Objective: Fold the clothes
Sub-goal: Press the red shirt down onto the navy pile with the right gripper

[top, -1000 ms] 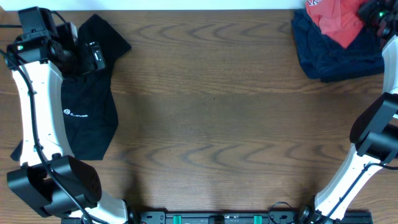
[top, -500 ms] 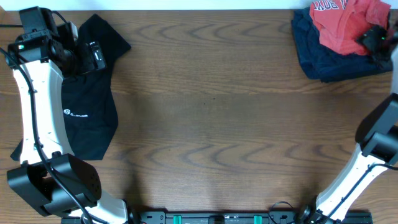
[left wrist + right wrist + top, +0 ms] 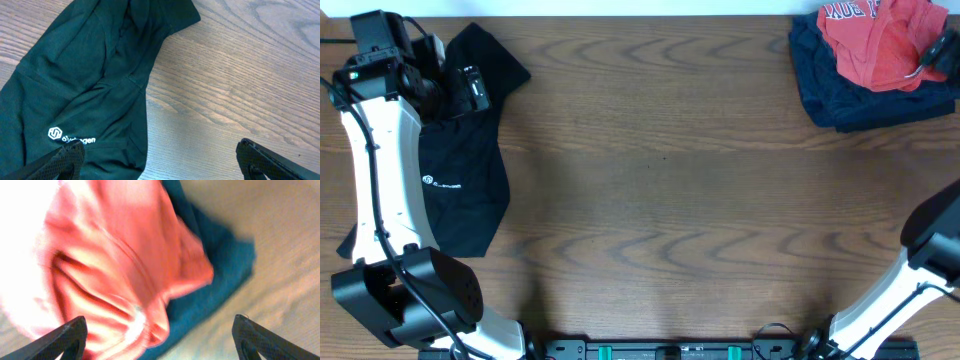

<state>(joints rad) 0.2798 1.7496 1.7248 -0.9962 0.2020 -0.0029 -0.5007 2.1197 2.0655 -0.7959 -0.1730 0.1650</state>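
Note:
The black T-shirt [image 3: 460, 170] lies loose and crumpled at the table's left, its small white logo [image 3: 70, 137] showing. My left gripper [image 3: 472, 92] hovers over the shirt's upper part, open; in the wrist view the left gripper [image 3: 160, 165] has nothing between its fingers [image 3: 60, 162]. The coral-red T-shirt [image 3: 875, 45] lies bunched on the navy folded pile [image 3: 850, 100] at the far right corner. My right gripper [image 3: 935, 55] sits at the red shirt's right edge. Seen from its wrist, the right gripper [image 3: 160, 340] is open above the red shirt [image 3: 110, 265] and holds nothing.
The navy pile [image 3: 220, 275] sticks out from under the red shirt towards the table's middle and front. Bare wooden table [image 3: 660, 180] spans the middle between the two garments. The arm bases stand along the front edge.
The right gripper opened and let go of the red shirt, which dropped and spread over the navy pile; the gripper then drew slightly right. The left arm stayed still.

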